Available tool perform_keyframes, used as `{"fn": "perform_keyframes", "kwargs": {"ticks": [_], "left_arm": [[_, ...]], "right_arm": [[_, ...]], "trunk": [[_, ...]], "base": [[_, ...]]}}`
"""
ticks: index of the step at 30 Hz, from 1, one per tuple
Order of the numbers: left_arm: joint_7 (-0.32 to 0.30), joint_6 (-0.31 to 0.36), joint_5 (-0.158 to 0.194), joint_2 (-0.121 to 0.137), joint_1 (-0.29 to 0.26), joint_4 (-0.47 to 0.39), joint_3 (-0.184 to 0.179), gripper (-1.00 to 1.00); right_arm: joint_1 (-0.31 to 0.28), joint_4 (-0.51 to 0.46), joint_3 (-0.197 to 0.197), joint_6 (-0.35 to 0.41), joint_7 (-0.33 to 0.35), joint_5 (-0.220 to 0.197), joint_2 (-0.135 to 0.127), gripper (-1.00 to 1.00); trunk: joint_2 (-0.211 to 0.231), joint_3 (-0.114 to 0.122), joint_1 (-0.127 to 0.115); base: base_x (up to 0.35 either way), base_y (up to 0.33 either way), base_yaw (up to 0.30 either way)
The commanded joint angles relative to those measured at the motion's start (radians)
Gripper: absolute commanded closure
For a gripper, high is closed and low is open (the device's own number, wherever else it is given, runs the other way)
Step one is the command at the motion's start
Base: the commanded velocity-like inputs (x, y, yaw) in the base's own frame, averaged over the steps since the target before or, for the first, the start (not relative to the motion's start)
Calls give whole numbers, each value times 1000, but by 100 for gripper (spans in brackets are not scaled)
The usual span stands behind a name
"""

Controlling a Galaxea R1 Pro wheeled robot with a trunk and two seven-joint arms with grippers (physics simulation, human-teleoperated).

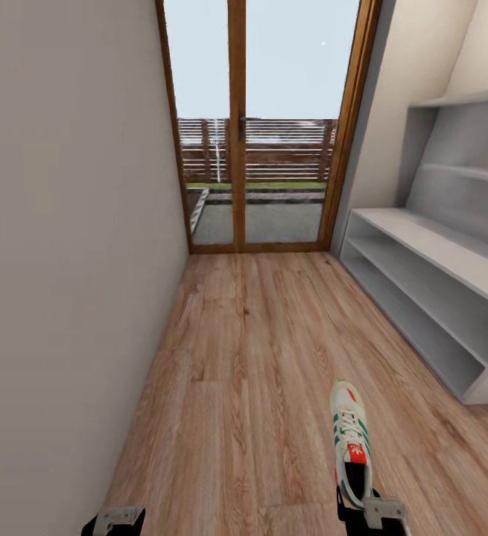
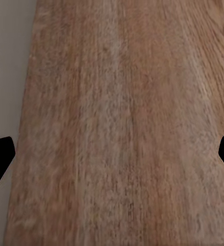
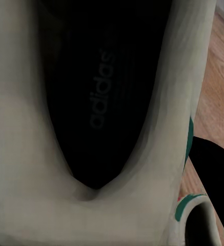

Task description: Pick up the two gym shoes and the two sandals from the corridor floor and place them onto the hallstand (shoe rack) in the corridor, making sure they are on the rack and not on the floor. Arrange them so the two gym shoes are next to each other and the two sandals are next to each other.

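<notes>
**One gym shoe carried at the heel, hallstand ahead at two o'clock**

A gym shoe (image 1: 350,439) is seen at about five o'clock in the head view, its toe pointed away toward the glass door (image 1: 266,126) and its heel at the right gripper (image 1: 364,514). In the right wrist view the black inside and cream heel collar of the shoe (image 3: 91,102) are pressed close against the camera. From this it is judged that the shoe is clamped at the heel rim, probably so that the long toe end is kept forward and can be slid onto a shelf first. Whether the sole is lifted clear of the corridor floor (image 1: 244,357) cannot be told with certainty.

The left gripper (image 2: 112,159) is held spread, with its dark fingertips (image 2: 0,154) at the two edges of the left wrist view and nothing but wood plank between them. It is likely kept free and low for another pickup.

The hallstand (image 1: 430,298) is stood along the right wall at two o'clock, and no shoes are seen on the visible parts of its shelf tiers. The second gym shoe is partly seen at the lower right of the right wrist view, but the sandals cannot be located from these views. The task is judged to be at an early stage, with a turn to the right needed before placement.
</notes>
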Motion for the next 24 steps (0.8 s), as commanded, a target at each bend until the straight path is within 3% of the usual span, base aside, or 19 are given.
{"fn": "perform_keyframes", "kwargs": {"ticks": [1, 24], "left_arm": [[-10, -2, 3, 0, -1, 1, 7, -100], [-10, 0, 4, -2, -1, 2, 12, -100]], "right_arm": [[-1, 0, 1, -1, -9, 8, 0, 100], [0, -1, 1, -1, -10, 8, 0, 100]], "trunk": [[0, -1, 0], [0, -1, 0]], "base": [[299, 0, 31], [333, 0, 4]]}}
